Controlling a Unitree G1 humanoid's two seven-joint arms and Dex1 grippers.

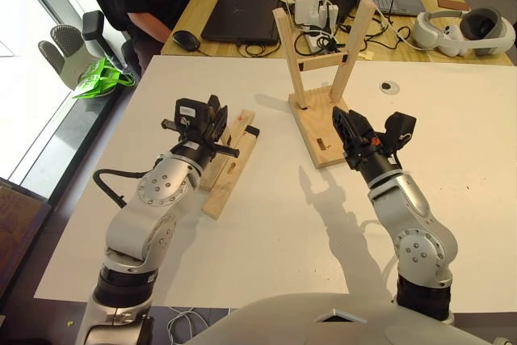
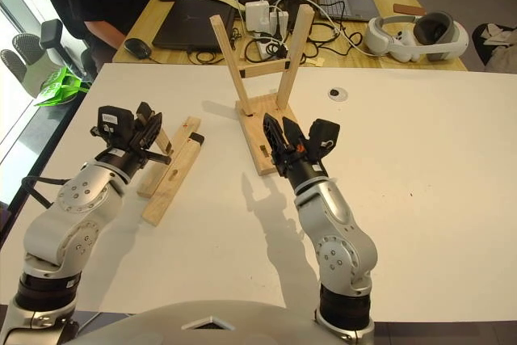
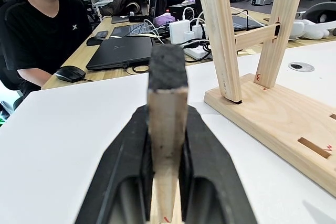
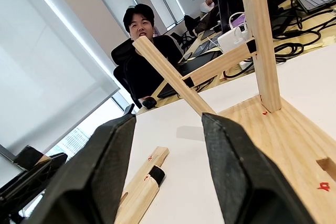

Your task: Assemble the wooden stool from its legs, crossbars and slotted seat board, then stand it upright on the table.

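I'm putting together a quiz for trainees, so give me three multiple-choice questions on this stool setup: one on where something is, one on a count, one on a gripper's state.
1. Where is the seat board? A) on the floor B) standing on edge C) flat on the white table
2. How many legs stand in it? A) one B) two C) four
3. The right gripper is: A) open B) shut on a leg C) shut on the board
Answers: 1C, it lies flat on the tabletop; 2B, two legs rise from it; 3A, its fingers stand apart with nothing between them.
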